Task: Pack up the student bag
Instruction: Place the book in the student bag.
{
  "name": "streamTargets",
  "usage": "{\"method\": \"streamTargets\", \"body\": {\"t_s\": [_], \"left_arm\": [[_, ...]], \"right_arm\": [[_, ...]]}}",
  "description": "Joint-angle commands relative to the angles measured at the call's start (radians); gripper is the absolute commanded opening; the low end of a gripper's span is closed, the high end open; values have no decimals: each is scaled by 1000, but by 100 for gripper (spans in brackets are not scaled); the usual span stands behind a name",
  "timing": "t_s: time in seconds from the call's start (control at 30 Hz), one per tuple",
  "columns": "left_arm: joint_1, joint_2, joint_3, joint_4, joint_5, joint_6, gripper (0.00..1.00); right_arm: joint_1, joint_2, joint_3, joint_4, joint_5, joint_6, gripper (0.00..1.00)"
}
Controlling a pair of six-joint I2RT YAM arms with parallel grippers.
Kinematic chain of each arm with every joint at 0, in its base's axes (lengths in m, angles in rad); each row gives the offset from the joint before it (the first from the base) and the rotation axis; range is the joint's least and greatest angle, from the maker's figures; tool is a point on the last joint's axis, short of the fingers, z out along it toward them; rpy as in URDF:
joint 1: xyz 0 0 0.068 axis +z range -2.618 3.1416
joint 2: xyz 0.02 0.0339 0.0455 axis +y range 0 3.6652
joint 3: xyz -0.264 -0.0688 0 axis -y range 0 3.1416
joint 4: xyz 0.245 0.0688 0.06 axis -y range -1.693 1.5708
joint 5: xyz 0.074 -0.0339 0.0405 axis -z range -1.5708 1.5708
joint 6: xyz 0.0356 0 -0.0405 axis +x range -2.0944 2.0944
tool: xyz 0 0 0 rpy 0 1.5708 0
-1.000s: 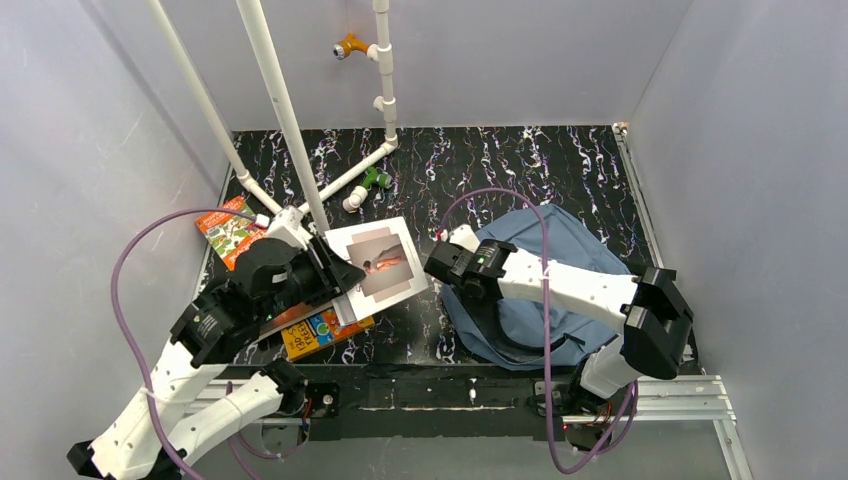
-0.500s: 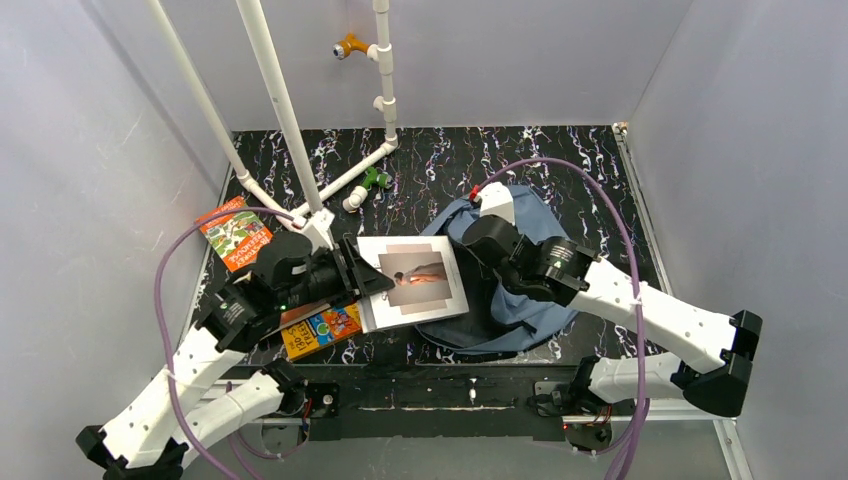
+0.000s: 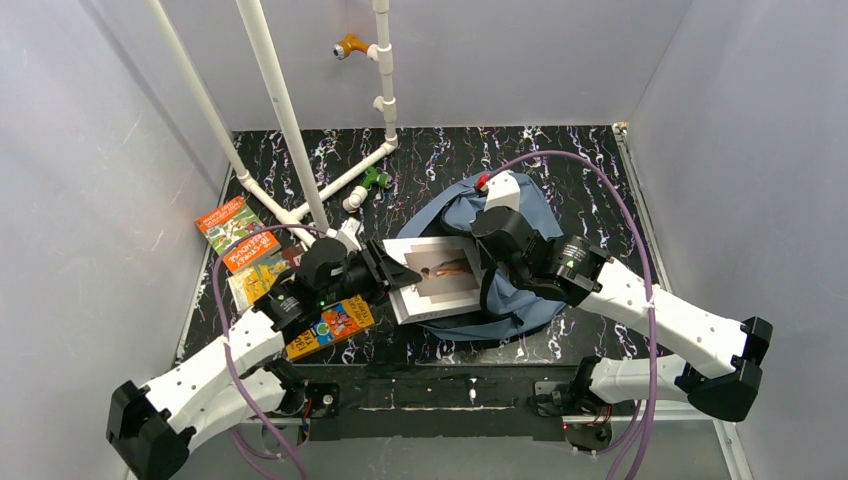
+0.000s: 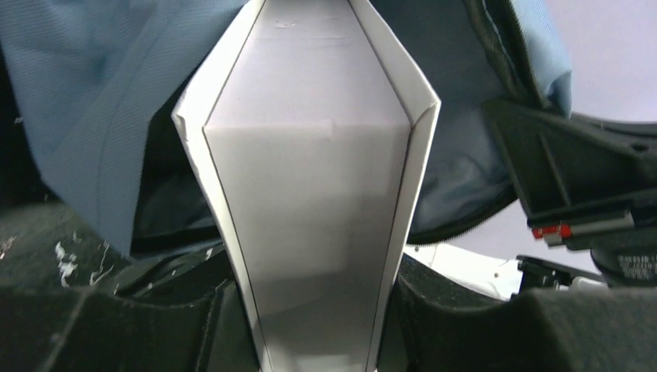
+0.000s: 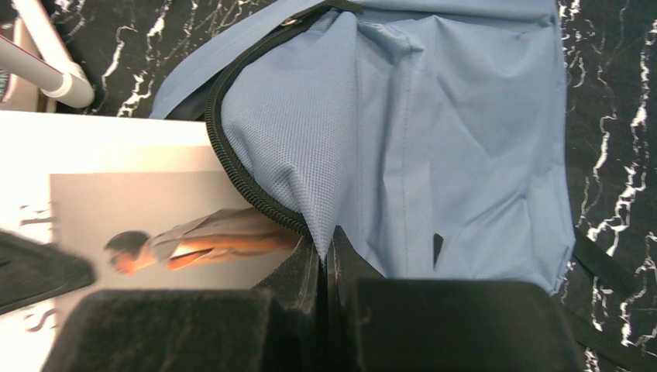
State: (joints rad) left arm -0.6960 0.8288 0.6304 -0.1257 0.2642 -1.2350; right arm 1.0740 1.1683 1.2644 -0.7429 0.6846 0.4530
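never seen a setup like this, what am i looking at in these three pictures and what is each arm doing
These are two robot arms bolted at a table's near edge, each ending in a two-finger gripper. The wide picture looks down from above and behind them. The other two pictures come from a small camera on each wrist.

On the black marbled table lies a blue backpack. To the left are an orange-and-green book, a yellowish book and a colourful book, near a white pipe frame.

The left gripper holds a white book, whose far end sits in the bag's mouth. The right gripper is shut on the bag's flap beside the zipper.
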Motion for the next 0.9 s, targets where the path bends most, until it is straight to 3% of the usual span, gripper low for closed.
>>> {"method": "streamTargets", "body": {"t_s": [0.0,0.23,0.4,0.67,0.87], "left_arm": [[-28,72,26,173,-107,-28,0],[-138,222,101,228,-344,10,0],[-202,295,21,570,-462,-7,0],[-222,533,81,822,-396,15,0],[-263,695,110,1020,-507,43,0]], "right_arm": [[-2,-25,64,153,-31,32,1],[-2,12,93,169,-85,49,1],[-2,14,85,174,-96,64,1],[-3,10,95,155,-102,69,1],[-5,-2,70,160,-132,96,1]]}}
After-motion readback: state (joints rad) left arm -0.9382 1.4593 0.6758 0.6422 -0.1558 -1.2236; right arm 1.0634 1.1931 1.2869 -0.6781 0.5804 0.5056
